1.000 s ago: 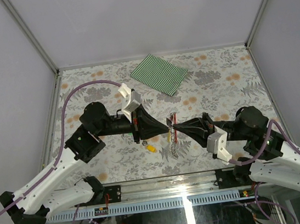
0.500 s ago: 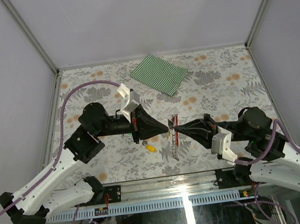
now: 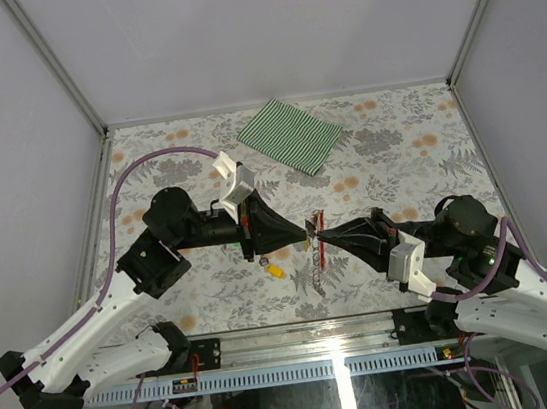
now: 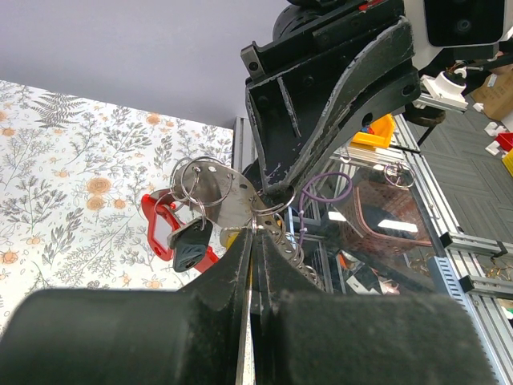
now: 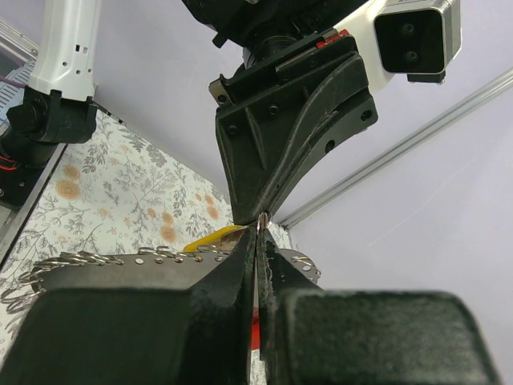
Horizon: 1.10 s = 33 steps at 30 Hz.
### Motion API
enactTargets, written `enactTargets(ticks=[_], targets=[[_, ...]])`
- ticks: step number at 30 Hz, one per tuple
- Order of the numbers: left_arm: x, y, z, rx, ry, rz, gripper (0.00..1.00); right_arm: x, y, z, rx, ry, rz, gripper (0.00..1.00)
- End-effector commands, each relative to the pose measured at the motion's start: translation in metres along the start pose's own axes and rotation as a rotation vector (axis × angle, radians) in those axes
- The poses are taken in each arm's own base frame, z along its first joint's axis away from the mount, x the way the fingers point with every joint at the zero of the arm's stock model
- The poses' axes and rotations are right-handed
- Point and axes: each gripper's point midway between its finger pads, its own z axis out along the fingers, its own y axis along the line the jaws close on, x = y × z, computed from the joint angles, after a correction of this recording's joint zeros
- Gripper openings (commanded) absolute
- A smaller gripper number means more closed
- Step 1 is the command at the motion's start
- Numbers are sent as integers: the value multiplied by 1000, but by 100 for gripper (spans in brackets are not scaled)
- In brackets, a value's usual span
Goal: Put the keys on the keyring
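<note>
My left gripper [image 3: 303,229] and right gripper [image 3: 318,231] meet tip to tip above the table's middle, both shut on the keyring [image 3: 311,249]. In the left wrist view my gripper [image 4: 255,233] pinches a thin silver ring [image 4: 268,210]. The red clip [image 4: 163,228], a dark-headed key [image 4: 189,242] and a silver tag [image 4: 220,195] hang beside it. In the right wrist view my gripper [image 5: 258,234] is shut on the same ring, with a yellow key head [image 5: 212,237] just left of it. A short chain [image 3: 315,278] dangles. One yellow key [image 3: 275,271] lies on the table.
A green striped cloth [image 3: 292,134] lies at the back of the floral table [image 3: 397,148]. A small dark item [image 3: 262,260] lies next to the yellow key. Frame posts stand at the back corners. A rail runs along the near edge.
My right arm's wrist and elbow have shifted slightly to the right. Both grippers stay shut, tip to tip on the ring. The left arm has barely moved.
</note>
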Motion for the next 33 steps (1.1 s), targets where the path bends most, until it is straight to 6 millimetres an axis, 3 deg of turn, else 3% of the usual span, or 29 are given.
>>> enactTargets(ticks=[1,18,33], targets=[[-13,-6,-1,14,-41,40,0,-23,-20,1,50,-62,-73,0],[-21,-7,-5,-16,-69,53,0,-9,-36,-2,105,30,-162,0],[-20,-5,-9,-35,-70,53,0,-4,-34,-4,96,45,-254,0]])
